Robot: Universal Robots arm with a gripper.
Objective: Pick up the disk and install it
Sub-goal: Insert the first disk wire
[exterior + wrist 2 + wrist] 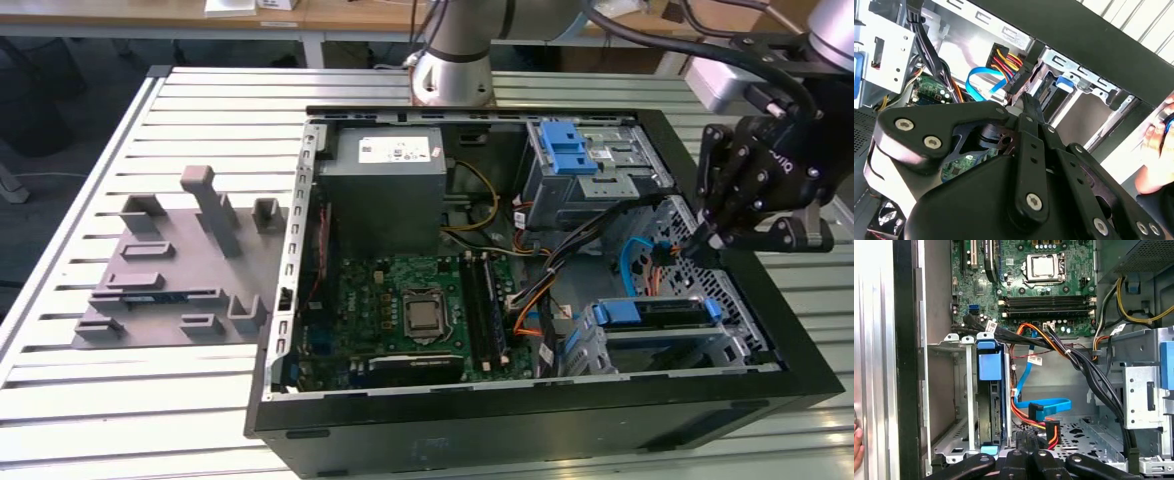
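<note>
- Fingers (713, 215) look pressed together with nothing between them. They point down into the open computer case (534, 430), just beside the drive cage (741, 350), where the cables run.
- Empty as they are, they carry nothing. The disk (650, 312) already sits on edge in a slot of the drive cage, framed by its blue bracket, which suggests it has been seated there.
- In the first wrist view the disk (988, 405) stands between the cage's metal rails (946, 346). The fingers (1026, 447) are near one end of it and, as far as can be told, not touching.
- A blue data cable (1051, 405) loops loose just beside the drive cage. In the second wrist view a red-and-yellow power lead (1004, 62) hangs near the fingers (1029, 112). Whether either is plugged into the disk cannot be told.
- Farther from the drive cage, the case also holds the motherboard (400, 300) and a grey power supply (387, 190).
- The slatted surface (134, 400) carries the case, with a grey fixture plate (160, 270) lying well apart from the drive cage, outside the case.
</note>
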